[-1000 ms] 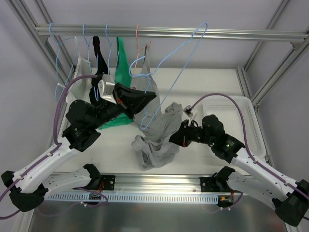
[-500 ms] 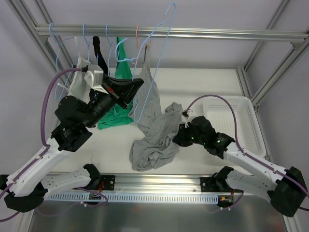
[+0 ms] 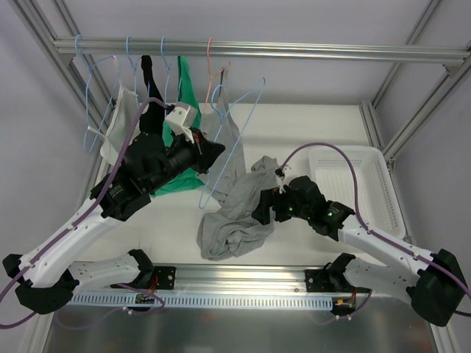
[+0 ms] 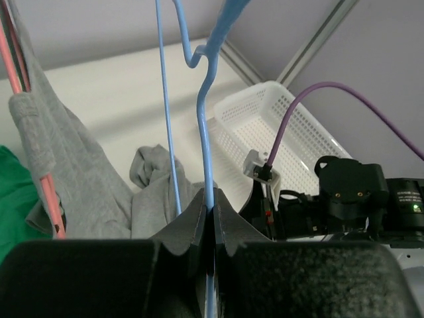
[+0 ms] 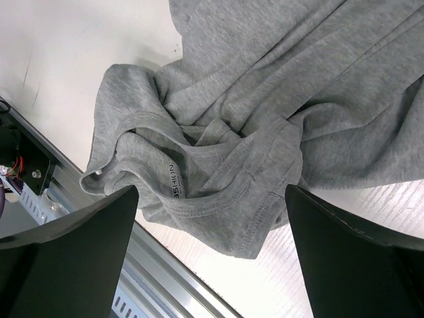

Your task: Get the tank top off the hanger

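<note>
fingers [image 4: 187, 228] — clamped on blue hanger [image 4: 206, 152] | grey tank top [image 4: 156, 189] beyond

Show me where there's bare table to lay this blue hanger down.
Best patch: the white table at the back, between the hanging garments and the basket. A smaller one lies front-left, between the left arm and the grey tank top. Crowded: the middle, under that heap and the right gripper.
</note>
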### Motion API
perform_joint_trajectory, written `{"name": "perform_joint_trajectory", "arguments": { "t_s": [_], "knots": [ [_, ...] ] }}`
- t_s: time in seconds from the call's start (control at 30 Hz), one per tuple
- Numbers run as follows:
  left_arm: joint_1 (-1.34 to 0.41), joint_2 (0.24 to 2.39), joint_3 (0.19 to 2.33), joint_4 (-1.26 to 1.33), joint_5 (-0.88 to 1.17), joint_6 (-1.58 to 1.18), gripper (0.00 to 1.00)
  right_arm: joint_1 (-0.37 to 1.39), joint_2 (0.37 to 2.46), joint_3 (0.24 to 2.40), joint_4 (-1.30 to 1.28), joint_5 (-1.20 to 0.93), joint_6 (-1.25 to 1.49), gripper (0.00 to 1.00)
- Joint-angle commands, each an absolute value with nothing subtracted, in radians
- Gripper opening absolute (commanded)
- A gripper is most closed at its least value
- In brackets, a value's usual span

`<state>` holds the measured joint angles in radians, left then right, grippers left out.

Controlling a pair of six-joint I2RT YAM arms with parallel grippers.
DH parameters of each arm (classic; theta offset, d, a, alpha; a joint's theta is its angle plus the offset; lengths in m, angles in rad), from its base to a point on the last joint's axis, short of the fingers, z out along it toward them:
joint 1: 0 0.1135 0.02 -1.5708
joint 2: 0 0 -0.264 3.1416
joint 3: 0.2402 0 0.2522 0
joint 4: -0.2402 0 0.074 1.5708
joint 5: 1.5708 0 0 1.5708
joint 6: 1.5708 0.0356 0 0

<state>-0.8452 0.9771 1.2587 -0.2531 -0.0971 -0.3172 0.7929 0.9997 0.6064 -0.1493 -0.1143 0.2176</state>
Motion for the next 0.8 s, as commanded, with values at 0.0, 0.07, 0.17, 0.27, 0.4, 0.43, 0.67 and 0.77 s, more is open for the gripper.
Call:
{"name": "perform_joint_trajectory", "arguments": {
  "t_s": [0.0, 0.07, 0.17, 0.27, 0.4, 0.43, 0.67, 0.77],
  "knots": [
    [-0.861, 1.023, 1.347, -0.307, -0.121, -0.368, 0.0, 0.798, 0.956, 0.624, -0.133, -0.074, 0.219, 0.99],
    [-0.865, 1.071, 1.374, -0.31, -0.144, -0.361, 0.0, 0.796, 0.947, 0.614, -0.135, -0.066, 0.221, 1.0],
    [-0.865, 1.169, 1.488, -0.331, -0.236, -0.348, 0.0, 0.798, 0.934, 0.615, -0.146, -0.067, 0.221, 1.0],
    [-0.865, 1.288, 1.646, -0.376, -0.32, -0.342, 0.0, 0.798, 0.916, 0.617, -0.158, -0.066, 0.225, 1.0],
    [-0.865, 1.484, 1.888, -0.437, -0.394, -0.31, 0.0, 0.798, 0.878, 0.611, -0.189, -0.046, 0.222, 0.99],
    [-0.865, 1.514, 1.92, -0.443, -0.411, -0.295, 0.0, 0.796, 0.861, 0.609, -0.195, -0.043, 0.219, 0.99],
    [-0.862, 1.718, 2.147, -0.463, -0.508, -0.227, 0.0, 0.796, 0.776, 0.595, -0.256, -0.015, 0.215, 1.0],
    [-0.85, 1.784, 2.206, -0.465, -0.494, -0.227, 0.0, 0.796, 0.747, 0.586, -0.267, -0.011, 0.219, 0.99]
  ]
}}
